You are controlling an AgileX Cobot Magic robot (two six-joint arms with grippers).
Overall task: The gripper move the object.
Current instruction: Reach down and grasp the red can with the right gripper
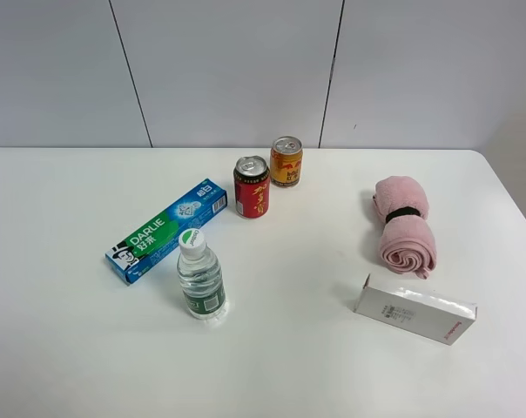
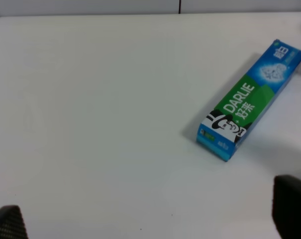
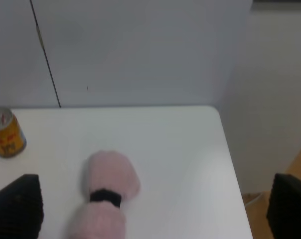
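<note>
Standing upright toward the back of the table [image 1: 63, 348], red can [image 1: 252, 186]: just beside the yellow-gold can [image 1: 286, 162], near one end of the toothpaste box [image 1: 165, 231]. Judged rigid but thin-walled, smooth, likely slippery; weight cannot be told. Suggested hold: across the mid-body, below the rim. Left gripper [image 2: 150, 219] and right gripper [image 3: 153, 209]: jaws spread wide, holding nothing.

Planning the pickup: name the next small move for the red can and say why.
Probably swing the right gripper toward the red can. Its jaws stand open and empty, its wrist view faces the pink towel, and the can stands upright just past the toothpaste box's blue end, untouched.
</note>
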